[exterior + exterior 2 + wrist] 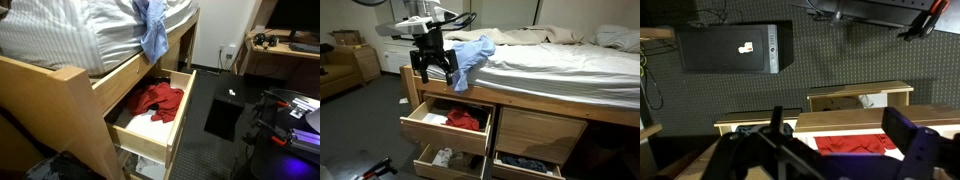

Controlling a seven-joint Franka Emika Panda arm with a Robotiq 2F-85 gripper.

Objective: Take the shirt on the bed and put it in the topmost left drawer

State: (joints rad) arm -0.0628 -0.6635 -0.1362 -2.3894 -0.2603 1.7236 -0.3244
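A light blue shirt (472,52) lies bunched on the bed's corner and hangs over the wooden rail; it also shows in an exterior view (153,32). My gripper (433,68) is open and empty, hanging just beside the shirt and above the topmost left drawer (420,124). That drawer is pulled out and holds a red cloth (463,120), seen in both exterior views (157,99). In the wrist view the open fingers (830,150) frame the red cloth (855,145) below.
The lower left drawer (440,160) and the lower right drawer (528,163) are also pulled out with clothes inside. A black box (224,112) stands on the dark floor near the drawers. A desk (283,52) is at the back.
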